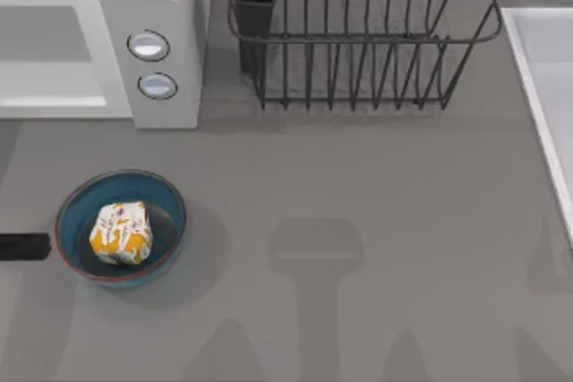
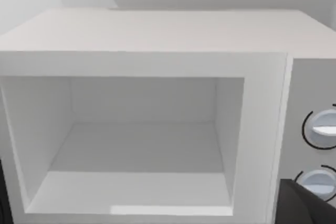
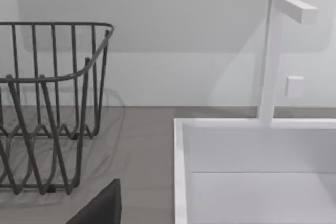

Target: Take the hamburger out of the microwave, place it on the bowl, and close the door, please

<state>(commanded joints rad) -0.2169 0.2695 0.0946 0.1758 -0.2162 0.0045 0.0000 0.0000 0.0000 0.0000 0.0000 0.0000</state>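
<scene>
Now the small blocky hamburger [image 1: 122,233], wrapped in white with orange-yellow patches, sits inside the round blue bowl [image 1: 166,200] with the thin reddish rim, which rests on the grey table [image 1: 358,221] in front of the boxy white microwave [image 1: 183,6], towards its right side. In the left wrist view the microwave cavity [image 2: 136,150] is open and bare, so you may judge the first two steps done and the door closing left to do. The door panel is out of sight in all the views.

You should expect the door to be rigid and hinged, light to swing, its face smooth and likely to slip under a pad; the free edge is the sensible place to push or hold. The wrapped hamburger looks soft and light and needs no further handling.

A dark tip of the left gripper [image 1: 24,246] shows just left of the bowl, and whether it is released or clenched cannot be told. The right gripper [image 3: 100,208] shows as a dark corner in the right wrist view, beside the black wire rack [image 3: 47,124] and the white sink [image 3: 181,171], far right of the microwave; its state cannot be told either.
</scene>
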